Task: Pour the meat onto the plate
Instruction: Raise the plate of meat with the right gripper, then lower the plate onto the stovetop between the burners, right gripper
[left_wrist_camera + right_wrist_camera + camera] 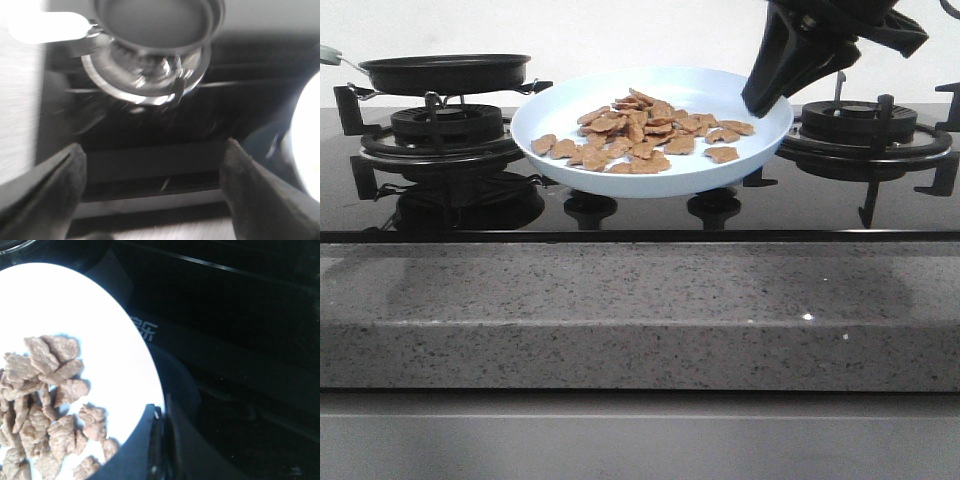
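The pale blue plate (pixel 570 112) is between the two burners, just above the black glass top. The meat (pixel 640 130), many small reddish-brown pieces, lies spread across it. My right gripper (pixel 765 100) comes down from the upper right and is shut on the plate's right rim. In the right wrist view its jaws (pixel 161 415) pinch the rim, with the plate (pixel 75 305) and the meat (pixel 45 390) beside them. My left gripper (pixel 152 165) is open and empty, fingers wide apart, facing the left burner. It is out of the front view.
An empty black frying pan (pixel 445 72) sits on the left burner (pixel 445 130); it also shows in the left wrist view (pixel 155 22). The right burner (pixel 865 125) stands behind my right gripper. Two stove knobs (pixel 590 208) lie under the plate. A grey granite counter edge (pixel 640 310) runs along the front.
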Action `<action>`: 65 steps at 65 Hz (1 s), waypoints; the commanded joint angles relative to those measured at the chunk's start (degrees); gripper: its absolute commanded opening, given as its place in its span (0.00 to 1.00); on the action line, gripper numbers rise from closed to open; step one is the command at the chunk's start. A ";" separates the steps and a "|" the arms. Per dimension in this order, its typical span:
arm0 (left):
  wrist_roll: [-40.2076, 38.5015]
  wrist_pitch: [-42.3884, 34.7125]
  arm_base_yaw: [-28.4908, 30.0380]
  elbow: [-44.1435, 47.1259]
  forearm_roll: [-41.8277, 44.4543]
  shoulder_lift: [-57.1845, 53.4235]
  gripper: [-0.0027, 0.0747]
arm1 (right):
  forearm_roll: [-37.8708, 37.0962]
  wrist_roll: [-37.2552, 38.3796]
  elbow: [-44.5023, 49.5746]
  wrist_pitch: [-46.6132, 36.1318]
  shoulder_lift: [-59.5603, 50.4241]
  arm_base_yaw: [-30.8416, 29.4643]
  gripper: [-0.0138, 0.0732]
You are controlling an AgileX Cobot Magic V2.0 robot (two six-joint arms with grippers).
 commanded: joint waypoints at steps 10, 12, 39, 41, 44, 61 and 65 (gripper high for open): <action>-8.94 -0.43 -9.52 3.33 8.32 -6.66 0.68 | 1.59 -0.53 -1.48 -2.62 -2.86 -0.05 0.08; -9.41 -0.43 -10.26 3.91 8.22 -7.33 0.68 | 1.67 -0.53 -1.48 -2.48 -2.86 -0.05 0.08; -11.95 -0.98 -11.50 6.57 8.21 -11.46 0.68 | 1.74 -0.67 -13.13 1.03 0.47 -0.89 0.08; -11.95 -0.98 -11.50 6.57 8.21 -11.46 0.68 | 1.74 -0.67 -14.81 1.63 1.44 -1.15 0.08; -11.95 -0.98 -11.50 6.57 8.21 -11.46 0.68 | 1.78 -0.67 -17.49 2.92 3.09 -1.83 0.08; -11.95 -1.27 -11.50 6.57 8.33 -11.46 0.68 | 1.85 -0.67 -33.11 10.76 14.79 -4.88 0.08; -11.95 -1.31 -11.50 6.57 8.33 -11.46 0.68 | 1.79 -0.67 -36.61 12.11 17.75 -5.00 0.08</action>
